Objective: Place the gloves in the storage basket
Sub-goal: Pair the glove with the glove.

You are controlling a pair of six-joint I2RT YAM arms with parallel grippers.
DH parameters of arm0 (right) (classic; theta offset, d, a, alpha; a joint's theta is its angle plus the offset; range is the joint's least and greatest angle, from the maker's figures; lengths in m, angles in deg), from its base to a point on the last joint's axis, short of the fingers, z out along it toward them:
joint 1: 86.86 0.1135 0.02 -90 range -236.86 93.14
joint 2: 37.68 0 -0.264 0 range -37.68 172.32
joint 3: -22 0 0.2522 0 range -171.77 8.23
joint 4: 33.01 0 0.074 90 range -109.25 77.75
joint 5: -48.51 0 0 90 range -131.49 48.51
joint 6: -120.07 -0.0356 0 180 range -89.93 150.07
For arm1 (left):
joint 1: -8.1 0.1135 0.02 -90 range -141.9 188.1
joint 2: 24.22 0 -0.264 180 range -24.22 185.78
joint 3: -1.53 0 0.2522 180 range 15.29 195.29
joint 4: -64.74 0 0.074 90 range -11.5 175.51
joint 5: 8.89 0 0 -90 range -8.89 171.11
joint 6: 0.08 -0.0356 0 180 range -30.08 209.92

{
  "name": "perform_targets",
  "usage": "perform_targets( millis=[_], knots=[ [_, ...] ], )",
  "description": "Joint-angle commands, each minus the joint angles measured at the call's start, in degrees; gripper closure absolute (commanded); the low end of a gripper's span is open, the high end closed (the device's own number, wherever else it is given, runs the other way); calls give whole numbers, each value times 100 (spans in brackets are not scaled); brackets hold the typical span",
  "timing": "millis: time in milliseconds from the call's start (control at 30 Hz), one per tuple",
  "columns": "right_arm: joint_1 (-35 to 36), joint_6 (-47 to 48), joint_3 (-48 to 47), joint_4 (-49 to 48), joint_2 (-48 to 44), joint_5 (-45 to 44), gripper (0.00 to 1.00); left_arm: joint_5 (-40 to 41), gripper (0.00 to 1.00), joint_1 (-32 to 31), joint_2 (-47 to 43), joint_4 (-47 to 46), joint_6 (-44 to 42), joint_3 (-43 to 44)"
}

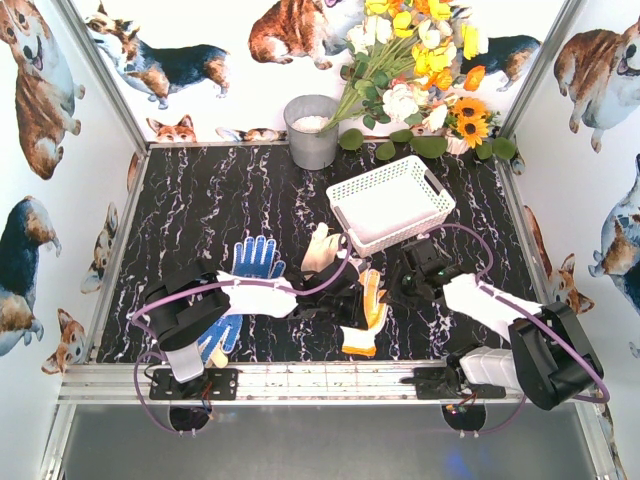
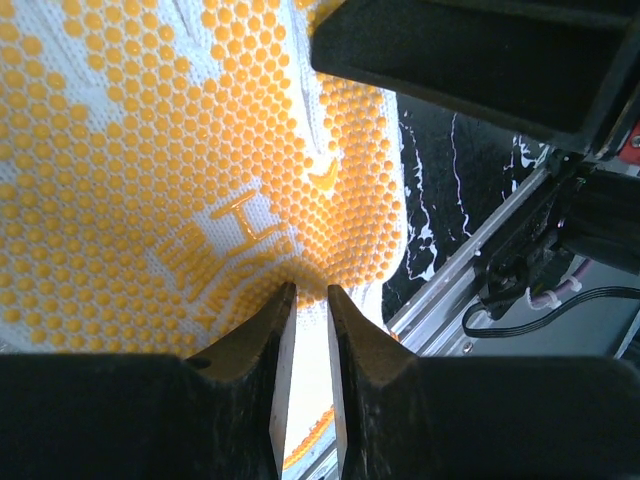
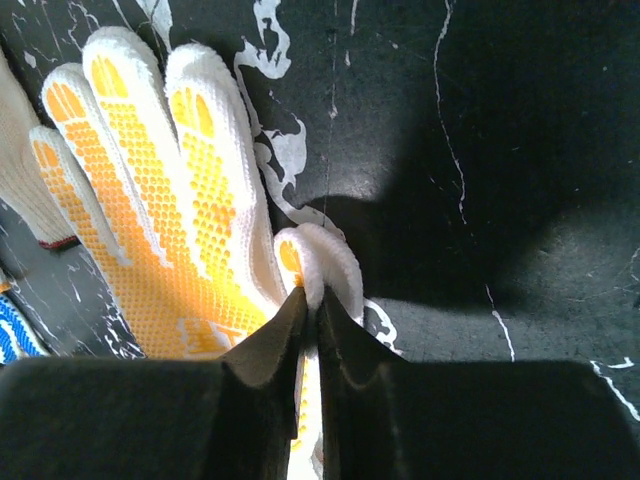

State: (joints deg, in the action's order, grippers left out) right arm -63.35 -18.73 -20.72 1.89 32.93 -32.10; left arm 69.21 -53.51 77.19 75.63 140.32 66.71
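Yellow glove (image 3: 150,190) held at two spots
Our left pincer (image 2: 310,292) nips a fold in its palm, our right pincer (image 3: 312,300) clamps its thumb, likely so that we can lift it spread out; it lies on the counter (image 3: 520,150), near the basket (image 1: 405,232), not in it.

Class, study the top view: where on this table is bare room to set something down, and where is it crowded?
Bare marble lies back left, bordered by the grey bucket, the left wall and the blue glove. The near middle is crowded: left hand and right hand both pinch the yellow-dotted glove, beside the cream glove.
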Motion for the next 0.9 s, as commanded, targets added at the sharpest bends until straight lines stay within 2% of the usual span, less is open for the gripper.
perform_targets(
  millis=[0, 167, 300, 467, 600, 867],
  knots=[
    [-39, 346, -378, -14, -93, -225, 85, 268, 83, -26, 2, 250, -157, 121],
    [-39, 707, -792, 689, -308, -240, 58, 829, 66, -36, -279, 694, -492, 480],
    [-39, 967, -1075, 1489, -509, -178, 48, 1129, 56, -38, -544, 934, -527, 623],
    [-39, 1132, -1067, 2046, -973, 505, 43, 1592, 50, 16, -1095, 1242, -332, 369],
    [23, 933, -822, 2141, -1145, 883, 42, 1644, 45, 260, -1377, 1218, -117, 19],
    [798, -208, -133, 1246, -1194, 1159, 38, 1358, 39, 597, -1385, 202, 692, -741]
  ],
)
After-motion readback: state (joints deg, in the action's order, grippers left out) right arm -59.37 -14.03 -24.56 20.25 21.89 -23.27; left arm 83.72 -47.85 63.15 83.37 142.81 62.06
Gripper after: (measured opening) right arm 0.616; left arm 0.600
